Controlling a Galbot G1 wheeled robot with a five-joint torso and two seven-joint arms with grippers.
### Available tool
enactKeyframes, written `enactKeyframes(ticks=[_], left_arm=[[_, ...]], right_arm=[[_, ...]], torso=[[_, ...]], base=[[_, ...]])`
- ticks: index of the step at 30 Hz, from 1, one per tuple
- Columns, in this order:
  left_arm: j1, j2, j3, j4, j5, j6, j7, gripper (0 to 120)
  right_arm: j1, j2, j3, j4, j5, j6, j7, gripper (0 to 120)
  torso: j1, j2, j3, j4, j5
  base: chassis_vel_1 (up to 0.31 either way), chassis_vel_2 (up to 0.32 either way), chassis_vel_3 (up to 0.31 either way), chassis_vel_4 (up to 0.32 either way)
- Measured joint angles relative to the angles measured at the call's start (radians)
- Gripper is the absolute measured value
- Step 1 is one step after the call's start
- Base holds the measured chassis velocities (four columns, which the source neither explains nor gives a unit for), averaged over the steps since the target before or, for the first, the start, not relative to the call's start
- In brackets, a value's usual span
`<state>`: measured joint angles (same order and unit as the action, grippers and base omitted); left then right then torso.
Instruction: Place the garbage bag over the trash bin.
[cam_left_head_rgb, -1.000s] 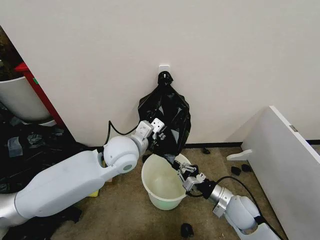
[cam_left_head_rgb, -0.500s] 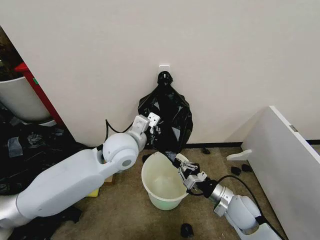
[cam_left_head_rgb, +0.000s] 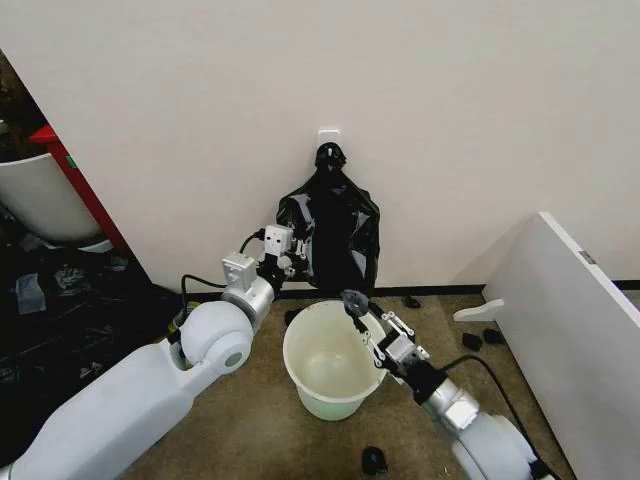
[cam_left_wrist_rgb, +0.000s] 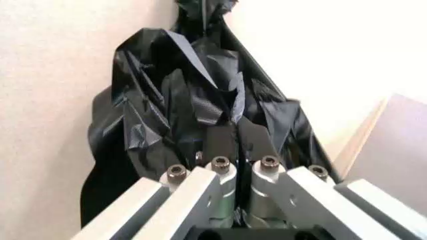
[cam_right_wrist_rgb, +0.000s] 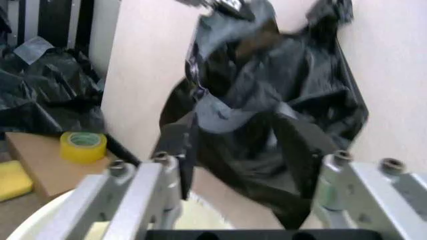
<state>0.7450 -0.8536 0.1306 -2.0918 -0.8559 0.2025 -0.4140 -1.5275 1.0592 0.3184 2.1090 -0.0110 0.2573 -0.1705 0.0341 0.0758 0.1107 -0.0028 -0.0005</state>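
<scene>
bag: thin glossy crinkly black plastic garbage bag (cam_left_head_rgb: 330, 235) hangs on wall, above-behind round cream-white plastic trash bin (cam_left_head_rgb: 325, 362) | left gripper (cam_left_head_rgb: 281, 250) fingers clenched at bag's edge | right gripper (cam_left_head_rgb: 362, 322) fingers released over bin's rim | your grip: limp, slippery film, pinch a gathered fold

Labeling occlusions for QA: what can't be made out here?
- Black bag bundle, lower left, head view: behind left gripper.
- Bundle's top, left wrist view: cut off by the edge.
- Trash bin rim, head view: partly behind right gripper.
- Bundle, right wrist view: blurred.
</scene>
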Motion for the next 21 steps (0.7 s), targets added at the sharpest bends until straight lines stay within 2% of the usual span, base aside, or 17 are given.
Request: enactKeyframes(ticks=[3, 4, 6, 8, 10, 11, 14, 15, 18, 19, 21], left_arm=[[0.033, 0.001, -0.022, -0.009, 0.013, -0.008, 0.007, 0], [0.033, 0.001, -0.022, -0.009, 0.013, -0.008, 0.007, 0], [0.049, 0.009, -0.029, -0.016, 0.022, -0.009, 0.013, 0], [0.053, 0.010, -0.031, -0.018, 0.023, -0.009, 0.015, 0], [0.064, 0.017, -0.036, -0.025, 0.026, -0.010, 0.025, 0], [0.064, 0.017, -0.036, -0.025, 0.026, -0.010, 0.025, 0], [0.064, 0.031, -0.035, -0.027, 0.029, -0.015, 0.043, 0], [0.064, 0.031, -0.035, -0.027, 0.029, -0.015, 0.043, 0], [0.056, 0.049, -0.028, -0.027, 0.031, -0.022, 0.063, 0], [0.051, 0.054, -0.026, -0.027, 0.031, -0.026, 0.071, 0], [0.051, 0.056, -0.026, -0.026, 0.030, -0.027, 0.075, 0]], right_arm=[[-0.035, -0.036, 0.007, 0.034, 0.097, -0.049, 0.036, 57], [-0.035, -0.036, 0.007, 0.034, 0.097, -0.049, 0.036, 57], [-0.045, -0.061, 0.008, 0.096, 0.212, -0.127, 0.093, 68], [-0.042, -0.065, 0.007, 0.113, 0.238, -0.149, 0.108, 72], [0.001, -0.086, -0.003, 0.166, 0.332, -0.257, 0.173, 84], [0.001, -0.086, -0.003, 0.166, 0.332, -0.257, 0.173, 84], [0.075, -0.116, -0.017, 0.171, 0.397, -0.352, 0.221, 96], [0.075, -0.116, -0.017, 0.171, 0.397, -0.352, 0.221, 96], [0.168, -0.141, -0.050, 0.133, 0.427, -0.410, 0.232, 100], [0.241, -0.154, -0.090, 0.097, 0.435, -0.433, 0.235, 100], [0.279, -0.159, -0.111, 0.079, 0.440, -0.445, 0.238, 100]], torso=[[0.000, 0.000, 0.000, 0.0004, -0.0001], [0.000, 0.000, 0.000, 0.0004, -0.0001], [0.000, 0.000, 0.000, 0.0001, 0.0001], [0.000, 0.000, 0.000, 0.0001, 0.0000], [0.000, 0.000, 0.000, 0.0004, -0.0002], [0.000, 0.000, 0.000, 0.0004, -0.0002], [0.000, 0.000, 0.000, 0.0001, -0.0001], [0.000, 0.000, 0.000, 0.0001, -0.0001], [0.000, 0.000, 0.000, 0.0005, 0.0000], [0.000, 0.000, 0.000, 0.0002, 0.0000], [0.000, 0.000, 0.000, 0.0001, 0.0002]], base=[[0.000, 0.000, 0.000, 0.000], [0.000, 0.000, 0.000, 0.000], [0.000, 0.000, 0.000, 0.000], [0.000, 0.000, 0.000, 0.000], [0.000, 0.000, 0.000, 0.000], [0.000, 0.000, 0.000, 0.000], [0.000, 0.000, 0.000, 0.000], [0.000, 0.000, 0.000, 0.000], [0.000, 0.000, 0.000, 0.000], [0.000, 0.000, 0.000, 0.000], [0.000, 0.000, 0.000, 0.000]])
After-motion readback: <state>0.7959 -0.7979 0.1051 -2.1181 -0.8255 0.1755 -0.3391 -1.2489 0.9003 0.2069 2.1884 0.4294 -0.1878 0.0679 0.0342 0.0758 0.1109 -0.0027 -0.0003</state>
